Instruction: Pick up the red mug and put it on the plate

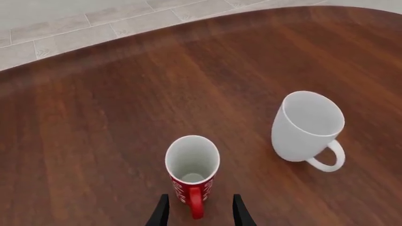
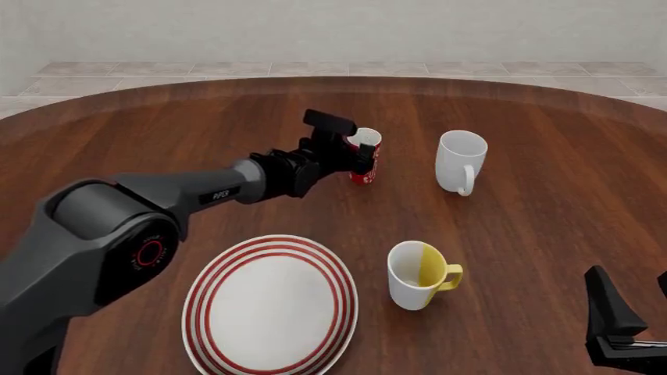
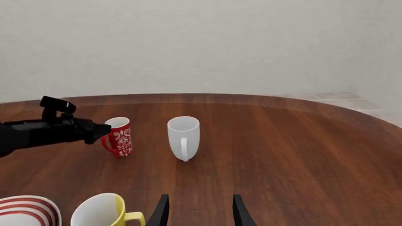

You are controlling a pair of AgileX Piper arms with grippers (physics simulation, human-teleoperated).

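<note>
The red mug stands upright on the table, white inside, with its red handle pointing back at my left gripper. That gripper is open, and the handle lies between its two fingertips without either touching it. From the front, the left arm reaches to the red mug at mid-table. The plate, white with red rings, lies near the front edge, apart from the mug. My right gripper hovers open and holds nothing at the front right.
A plain white mug stands to the right of the red one. A white-and-yellow mug sits just right of the plate. The table's curved far edge meets a tiled floor.
</note>
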